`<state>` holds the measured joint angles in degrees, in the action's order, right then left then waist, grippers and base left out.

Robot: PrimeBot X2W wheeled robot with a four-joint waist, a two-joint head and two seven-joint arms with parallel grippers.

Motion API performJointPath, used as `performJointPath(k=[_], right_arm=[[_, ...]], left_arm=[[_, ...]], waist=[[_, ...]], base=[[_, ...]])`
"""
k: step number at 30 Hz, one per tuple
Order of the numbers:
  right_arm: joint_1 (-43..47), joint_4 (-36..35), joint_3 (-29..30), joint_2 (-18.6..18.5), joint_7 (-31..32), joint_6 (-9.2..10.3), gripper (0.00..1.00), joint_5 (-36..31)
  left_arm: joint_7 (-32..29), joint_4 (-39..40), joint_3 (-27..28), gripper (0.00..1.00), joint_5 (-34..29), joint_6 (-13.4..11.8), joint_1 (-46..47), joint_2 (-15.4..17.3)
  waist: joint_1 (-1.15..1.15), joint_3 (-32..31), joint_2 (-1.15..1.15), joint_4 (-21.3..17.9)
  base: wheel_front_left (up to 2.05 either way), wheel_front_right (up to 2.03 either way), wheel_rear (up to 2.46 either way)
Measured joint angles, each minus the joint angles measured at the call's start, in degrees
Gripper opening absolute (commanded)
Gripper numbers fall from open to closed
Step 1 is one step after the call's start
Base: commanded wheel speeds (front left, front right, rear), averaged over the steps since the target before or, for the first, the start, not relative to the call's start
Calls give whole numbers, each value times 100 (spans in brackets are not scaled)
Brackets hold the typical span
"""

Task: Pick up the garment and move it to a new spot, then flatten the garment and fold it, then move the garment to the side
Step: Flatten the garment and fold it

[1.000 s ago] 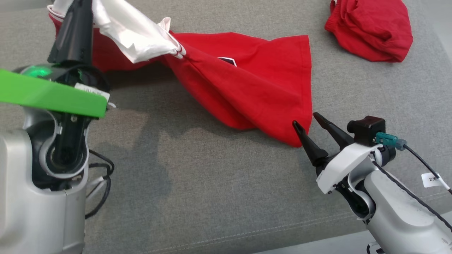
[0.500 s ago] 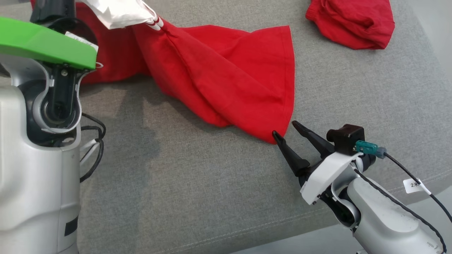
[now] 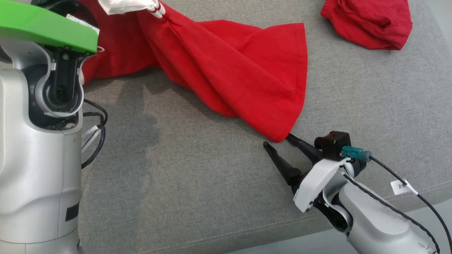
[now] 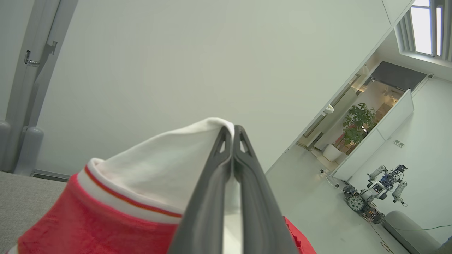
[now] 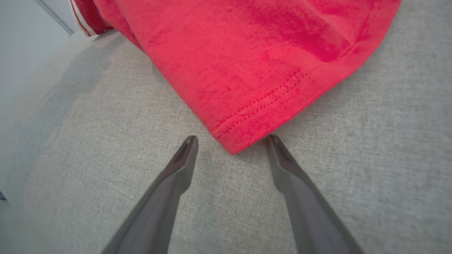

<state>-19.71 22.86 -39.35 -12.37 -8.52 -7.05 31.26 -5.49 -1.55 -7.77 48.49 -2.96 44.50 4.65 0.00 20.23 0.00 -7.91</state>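
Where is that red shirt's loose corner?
That corner of the red shirt lies on the grey cushion, right of centre in the head view, its tip just inside the open right end effector.

The left arm (image 3: 39, 169) rises steeply over the left part of the cushion (image 3: 197, 183), with a green plate (image 3: 46, 33) across its wrist. The left gripper (image 4: 233, 127) points about level, its two dark fingers pressed together and pinching the white cloth of the garment (image 4: 159, 165). The right arm (image 3: 385, 225) comes in low over the cushion's front edge. The right gripper (image 3: 276, 141) lies almost flat, fingers spread wide and holding nothing, one tip on each side of the garment's corner.
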Motion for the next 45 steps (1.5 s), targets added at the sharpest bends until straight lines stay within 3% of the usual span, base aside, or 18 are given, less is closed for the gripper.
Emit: performJointPath(k=[6, 7, 8, 10, 13, 16, 17, 24, 33, 45], right_arm=[[-321, 182, -77, 77, -48, -1, 96, -46], [-382, 209, -99, 81, -52, -1, 84, -60], [-433, 242, -132, 82, -52, -1, 51, -66], [-480, 302, -192, 83, -52, -1, 36, -69], [-483, 366, -311, 89, -53, -1, 32, -68], [-531, 398, -464, 93, -98, -1, 18, -68], [-558, 400, -499, 94, -103, -1, 2, -57], [-638, 86, -452, 82, -361, -2, 0, 325], [-929, -636, 230, -649, -514, -2, 0, 472], [-1642, -1573, 628, -1147, -509, -2, 0, 1071]], left_arm=[[59, -169, -2, 0, 0, 90, 46, -11], [87, -191, -9, 0, 0, 99, 46, -15], [108, -212, -12, 0, 0, 103, 47, -22], [110, -272, -29, 0, 0, 146, 48, -32], [158, -375, -36, 0, 0, 174, 49, -36], [225, -456, 0, 0, 0, 196, 49, -35], [236, -493, 18, 0, 0, 197, 49, -34], [412, -737, 200, 0, 0, 305, 46, 59], [635, -1021, 390, 0, 1, 398, -34, 191], [701, -995, 454, 0, 15, 454, 46, 248]], waist=[[0, 15, 0, 26], [0, 17, 0, 30], [0, 18, 0, 35], [0, 19, 0, 45], [0, 15, 0, 57], [0, 1, 0, 60], [0, -6, 0, 59], [0, -140, 0, -3], [0, -484, 0, -134], [0, -888, 0, -250]], base=[[0, 0, 0], [0, 0, 0], [0, 0, 0], [0, 0, 0], [0, 0, 0], [0, 0, 0], [0, 0, 0], [0, 0, 0], [0, 0, 0], [0, 0, 0]])
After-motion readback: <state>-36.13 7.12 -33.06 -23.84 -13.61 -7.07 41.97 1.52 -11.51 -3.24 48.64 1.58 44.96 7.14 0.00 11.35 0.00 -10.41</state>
